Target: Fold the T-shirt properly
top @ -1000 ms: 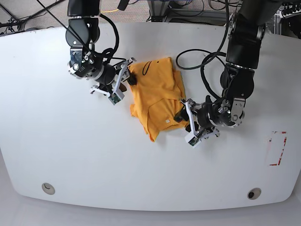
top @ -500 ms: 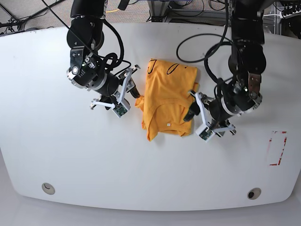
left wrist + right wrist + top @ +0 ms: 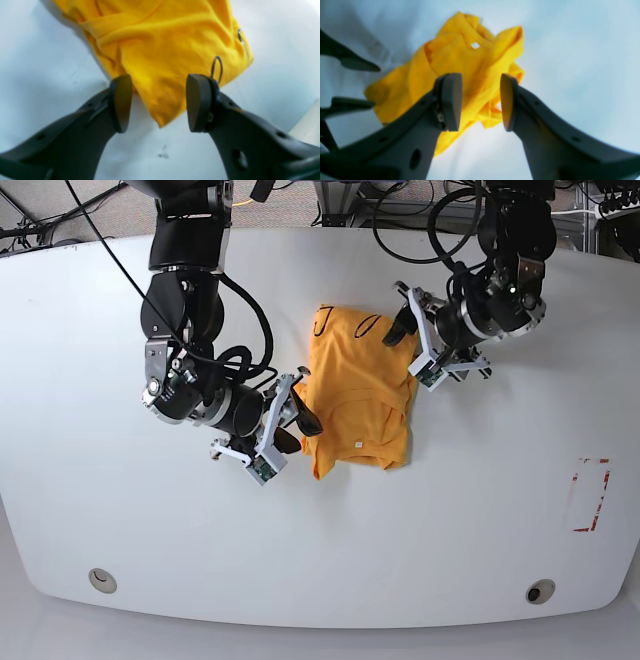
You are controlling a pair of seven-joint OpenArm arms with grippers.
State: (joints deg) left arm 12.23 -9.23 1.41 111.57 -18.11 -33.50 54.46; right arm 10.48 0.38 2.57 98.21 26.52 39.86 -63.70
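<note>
The orange-yellow T-shirt (image 3: 355, 385) lies folded into a rough rectangle at the table's middle, with black lettering (image 3: 365, 328) at its far edge and a white tag (image 3: 354, 443) near its front edge. My left gripper (image 3: 400, 330) is open at the shirt's far right corner. In the left wrist view (image 3: 158, 100) a shirt corner (image 3: 162, 82) lies between the open jaws, unclamped. My right gripper (image 3: 300, 423) is open at the shirt's front left edge. In the right wrist view (image 3: 478, 100) it is empty, with the shirt (image 3: 460, 65) just beyond the fingertips.
The white table (image 3: 120, 510) has two round holes near the front edge (image 3: 102, 580) (image 3: 540, 591) and a red-marked rectangle (image 3: 590, 495) at the right. Black cables (image 3: 440, 220) hang at the back. The left gripper's fingers (image 3: 357, 65) show at the right wrist view's left edge.
The left arm moved from the shirt's front right up to its far right corner. The right arm moved from the far left down to the front left. The shirt now lies straighter.
</note>
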